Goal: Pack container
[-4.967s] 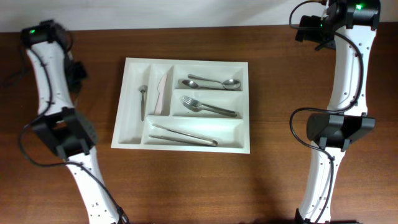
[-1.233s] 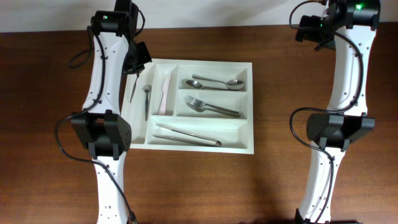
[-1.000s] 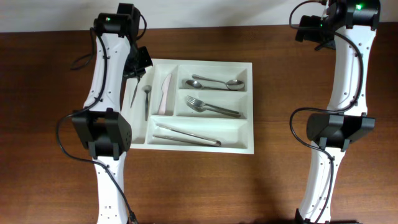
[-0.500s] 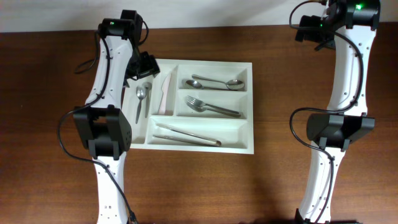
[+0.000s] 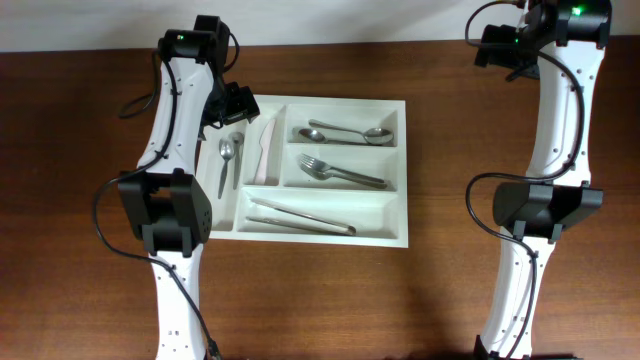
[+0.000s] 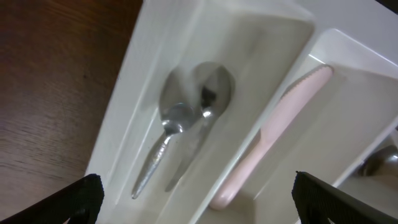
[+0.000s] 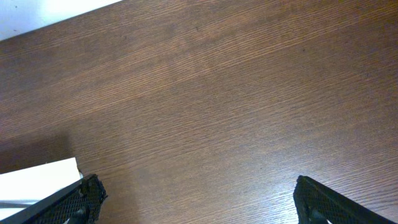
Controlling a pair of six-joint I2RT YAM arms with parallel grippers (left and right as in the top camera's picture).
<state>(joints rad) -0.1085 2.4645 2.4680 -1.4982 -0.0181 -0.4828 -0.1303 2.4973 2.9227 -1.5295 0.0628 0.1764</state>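
Observation:
The container (image 5: 300,99) is a white five-compartment tray in the middle of the table. My left gripper (image 5: 232,108) hovers open over its far left corner, holding nothing. Below the gripper (image 6: 202,208), two small spoons (image 6: 158,152) lie overlapping in the leftmost narrow compartment (image 5: 226,160). A pink knife (image 5: 263,148) (image 6: 280,130) fills the narrow compartment beside them. The long compartments hold spoons (image 5: 345,133), a fork (image 5: 338,173) and tongs (image 5: 300,216). My right gripper (image 5: 497,45) (image 7: 199,205) is open and empty over bare wood at the far right.
The tray's rim (image 6: 134,81) has dark wooden tabletop (image 5: 90,200) to its left. In the right wrist view a white tray corner (image 7: 37,180) shows at lower left. Both arms' white links stand beside the tray, left (image 5: 165,210) and right (image 5: 535,210).
My left gripper moved a little right over the leftmost compartment, opened, and let go of a small spoon, which now lies by the other. The right arm has not moved.

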